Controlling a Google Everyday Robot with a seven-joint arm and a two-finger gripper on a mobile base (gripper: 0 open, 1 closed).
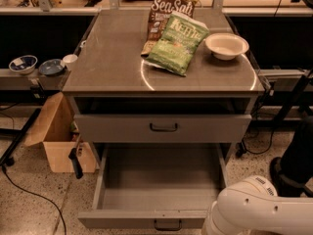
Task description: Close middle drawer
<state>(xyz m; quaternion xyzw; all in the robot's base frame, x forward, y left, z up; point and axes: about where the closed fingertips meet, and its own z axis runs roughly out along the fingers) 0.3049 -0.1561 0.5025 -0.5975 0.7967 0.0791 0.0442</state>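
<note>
The middle drawer (159, 182) is pulled far out of the grey cabinet. Its deep plain grey box holds nothing, and its flat front with a small dark handle (167, 224) sits at the bottom edge of the view. Above it is the top drawer (122, 129) with its own dark handle, and a dark gap shows under the cabinet top. The lowest drawer is hidden under the open one. Only a white rounded part of my arm (259, 209) shows, at the lower right beside the open drawer's right front corner. My gripper is out of view.
On the cabinet top (107, 58) lie a green chip bag (178, 43), a brown Sea Salt bag (166, 9) and a white bowl (226, 45). An open cardboard box (58, 141) stands at the left on the floor. Small bowls (23, 63) sit on a low shelf at the left. Dark stand legs (293, 155) stand at the right.
</note>
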